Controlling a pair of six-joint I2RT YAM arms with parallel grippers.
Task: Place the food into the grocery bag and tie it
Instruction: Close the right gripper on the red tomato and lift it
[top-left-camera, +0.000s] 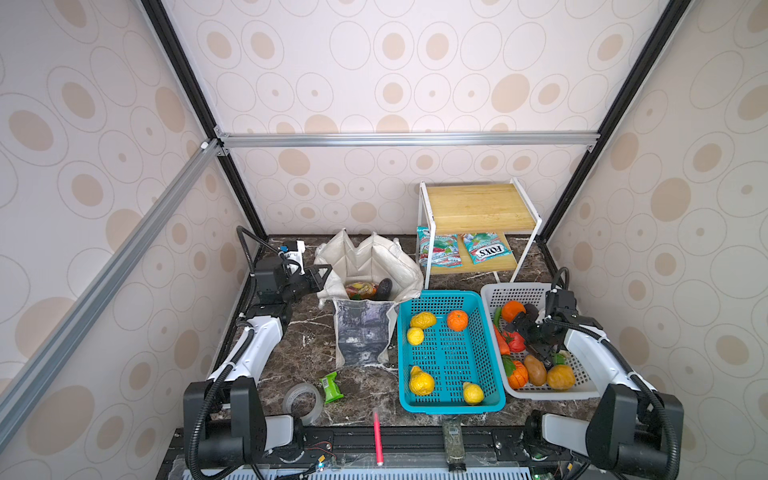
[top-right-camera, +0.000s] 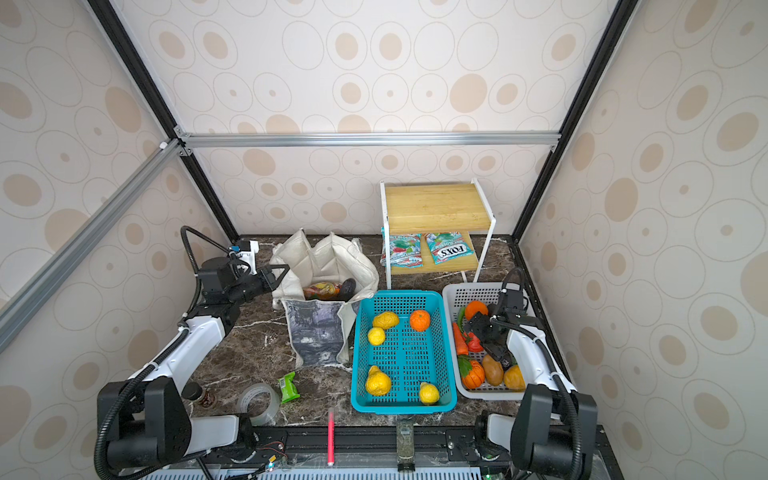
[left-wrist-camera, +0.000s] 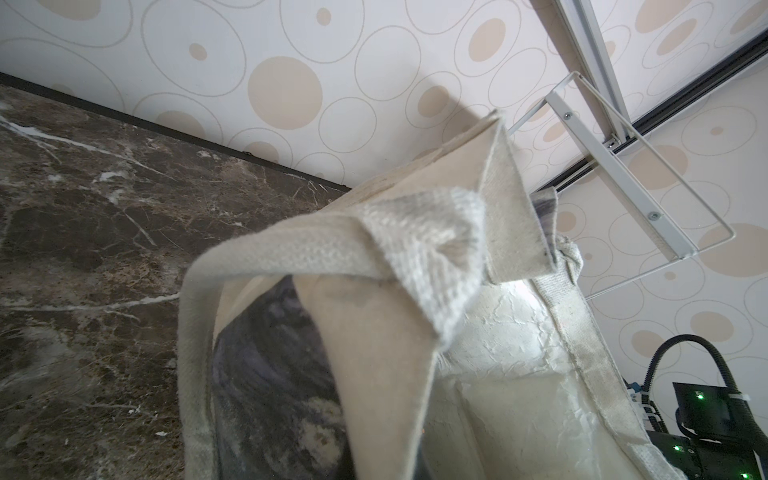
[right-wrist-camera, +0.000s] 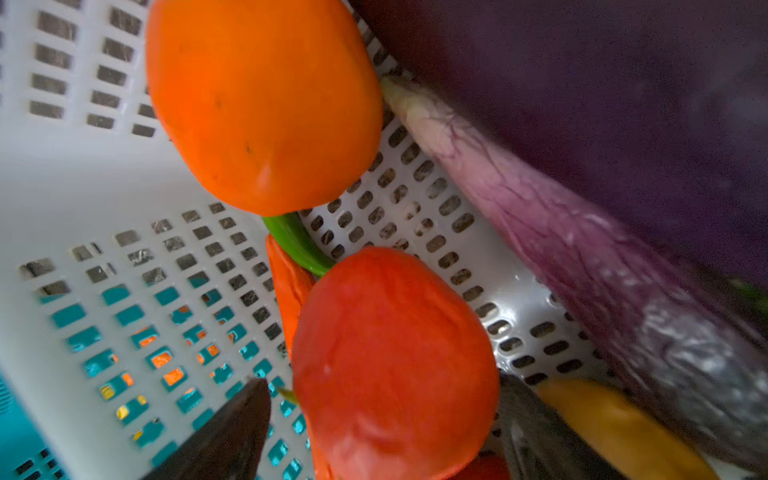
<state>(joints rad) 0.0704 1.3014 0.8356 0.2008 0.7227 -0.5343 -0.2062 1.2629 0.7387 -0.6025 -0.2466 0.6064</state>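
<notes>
Left wrist: cream grocery bag (left-wrist-camera: 382, 365), grey-blue print

Left arm (top-left-camera: 262, 345) and right arm (top-left-camera: 590, 349) wear white shells, black joint housings (top-left-camera: 245, 411), black ribbed cables (top-left-camera: 203, 415).

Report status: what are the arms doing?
Left end effector shut on grocery bag rim. Right end effector open around red tomato in white basket. Teal basket between it and bag.

Cream grocery bag (left-wrist-camera: 386, 353) and strap (left-wrist-camera: 291, 255) (close up) against dark marble table (left-wrist-camera: 83, 249)
</notes>
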